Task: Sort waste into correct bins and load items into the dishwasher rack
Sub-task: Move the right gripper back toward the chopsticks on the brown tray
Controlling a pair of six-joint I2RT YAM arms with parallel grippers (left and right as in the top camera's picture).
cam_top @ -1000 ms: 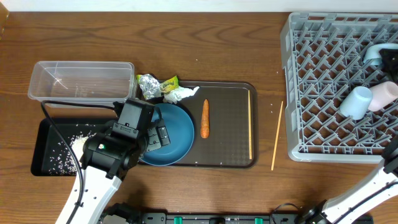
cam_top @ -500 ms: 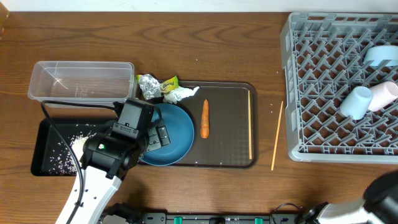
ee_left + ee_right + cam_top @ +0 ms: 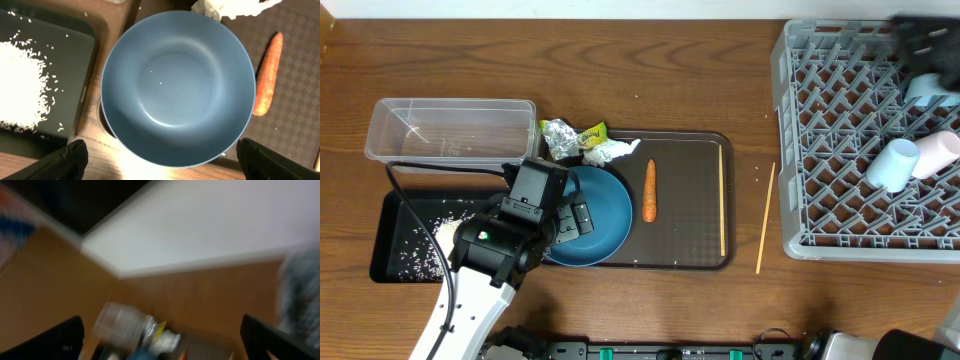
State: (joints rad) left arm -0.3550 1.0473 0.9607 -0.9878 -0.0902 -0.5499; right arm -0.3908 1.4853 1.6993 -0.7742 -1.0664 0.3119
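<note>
Left gripper [image 3: 167, 159]: jaws spread wide, hovering over the large dark-blue round bowl [image 3: 177, 87] at the dark brown serving tray's [image 3: 690, 200] left edge, probably lining up a rim grab for the grey plastic lattice rack [image 3: 840, 150]. Right gripper [image 3: 164, 339]: jaws spread, empty, motion-blurred above that rack's far corner.

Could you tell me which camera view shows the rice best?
Left wrist view: the rice is close and sharp, heaped in the black tray. Overhead shows it small, partly hidden by the left arm. The right wrist view is too blurred to tell.
</note>
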